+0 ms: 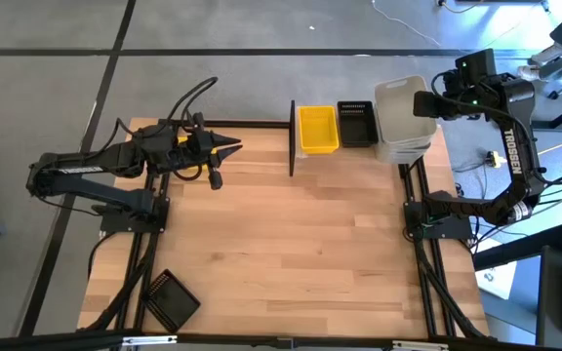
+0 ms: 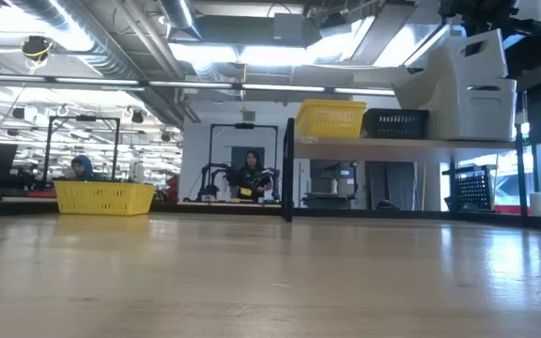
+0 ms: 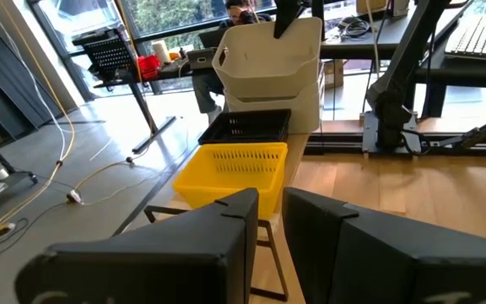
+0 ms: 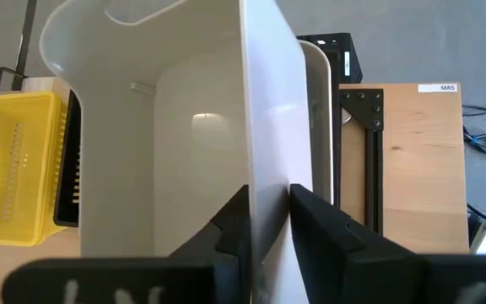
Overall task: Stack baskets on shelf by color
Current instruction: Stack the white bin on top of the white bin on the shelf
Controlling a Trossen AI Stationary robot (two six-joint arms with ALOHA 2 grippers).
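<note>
On the shelf (image 2: 383, 145) at the table's far edge stand a yellow basket (image 1: 318, 129) and a black basket (image 1: 356, 124), side by side. To their right is a stack of whitish baskets (image 2: 485, 111). My right gripper (image 4: 268, 198) is shut on the top whitish basket (image 1: 398, 102), which sits tilted over that stack. My left gripper (image 1: 232, 149) hovers over the table's far left part, level, pointing at the shelf, fingers together and holding nothing. My right gripper pinches the top whitish basket's wall (image 4: 267, 160) on the side toward the table's right, at its rim. One finger is inside the basket and one outside. The fingers slant down from above and from the right. The basket is tilted, its lower part over the whitish baskets beneath.
Another black basket (image 1: 172, 298) lies at the table's near left corner. A yellow basket (image 2: 104, 197) shows at the far left in the low view. A black upright post (image 1: 292, 136) stands at the shelf's left end. Bare wood lies across the table's middle.
</note>
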